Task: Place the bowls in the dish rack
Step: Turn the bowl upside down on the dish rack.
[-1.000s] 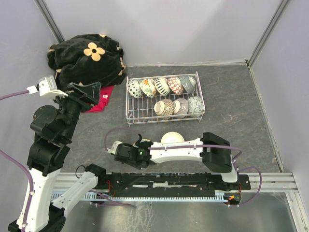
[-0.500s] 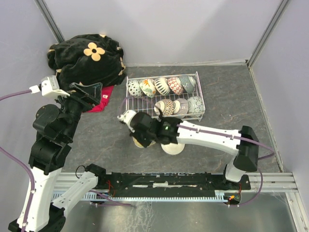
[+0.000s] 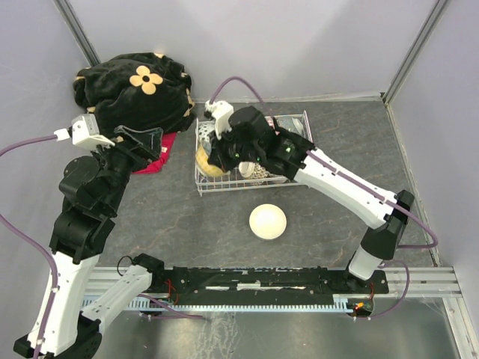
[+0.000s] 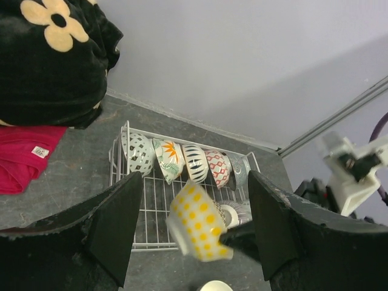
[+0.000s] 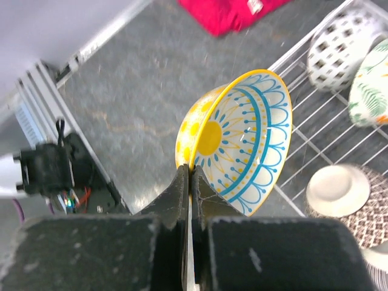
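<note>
The right gripper's [image 5: 189, 173] jaws are pinched tight on the rim of the yellow sunburst bowl [image 5: 242, 139], holding it tilted above the dish rack's [image 3: 224, 187] near-left corner, while the left gripper [image 4: 195, 182] hangs left of the rack, jaws wide apart and empty.

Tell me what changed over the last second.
The right gripper, shut on the rim of the yellow sunburst ceramic bowl, carried it from the near side of the table away to the near-left corner of the white wire dish rack. The open left gripper, the upturned cream bowl and the racked bowls hardly moved.
</note>
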